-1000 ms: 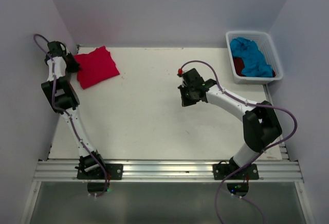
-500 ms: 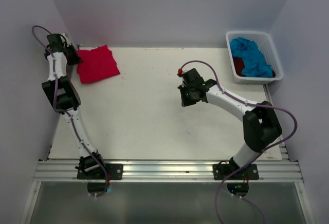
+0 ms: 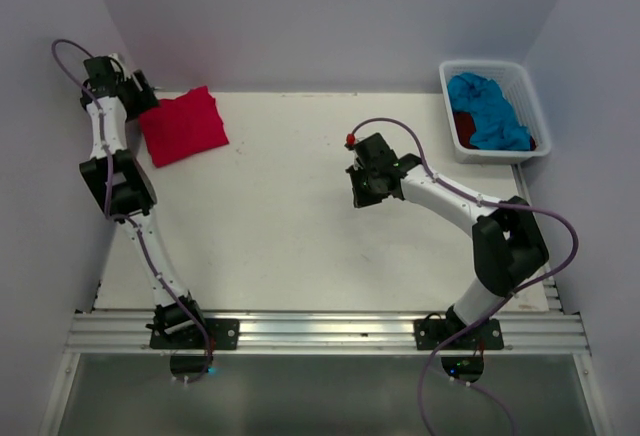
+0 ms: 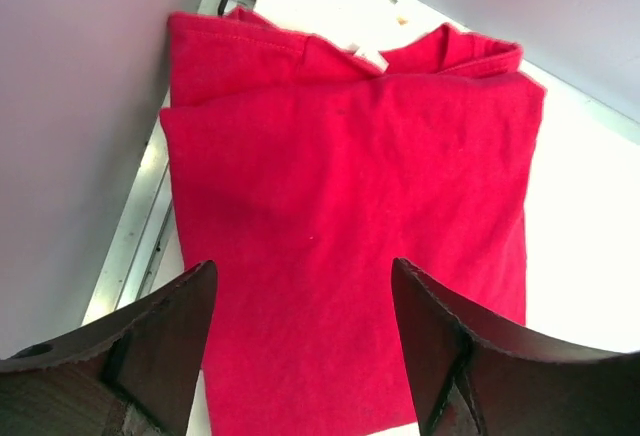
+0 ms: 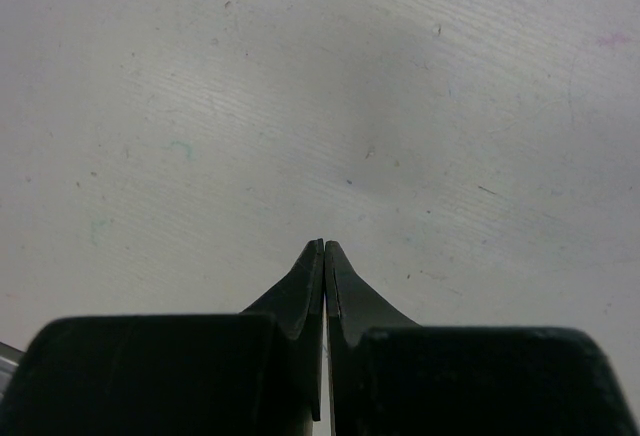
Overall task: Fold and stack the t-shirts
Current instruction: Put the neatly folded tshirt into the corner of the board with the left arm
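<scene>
at the bottom of the top view, both arm bases are seen bolted to a metal rail (image 3: pixel 330 331) along the near edge of the counter (image 3: pixel 280 226). just above mid-frame, right of centre, the right hand (image 5: pixel 323 246) is held over the white counter, well apart from every shirt. in its wrist view the two fingers (image 5: pixel 300 291) are pressed together tip to tip, clenched on nothing.

farther back, in the upper left of the frame, the red-pink shirt (image 3: pixel 183 126) is laid flat on the counter, folded into a rough rectangle and set slightly askew. its left edge is found close to the side wall (image 4: pixel 80 106). the left hand (image 4: pixel 303 266) is placed just beside the shirt's upper left corner. in the left wrist view its fingers are spread wide, with the shirt seen in the gap and beyond them, and nothing is grasped. whether the fingertips touch the cloth cannot be told. folded layers and a small white label are seen at the shirt's far edge.

in the upper right corner, a white basket (image 3: pixel 482 64) is set on the counter. a bunched turquoise shirt (image 3: pixel 488 111) fills most of it, and a dark red shirt (image 3: pixel 463 124) is glimpsed under its left side.
</scene>
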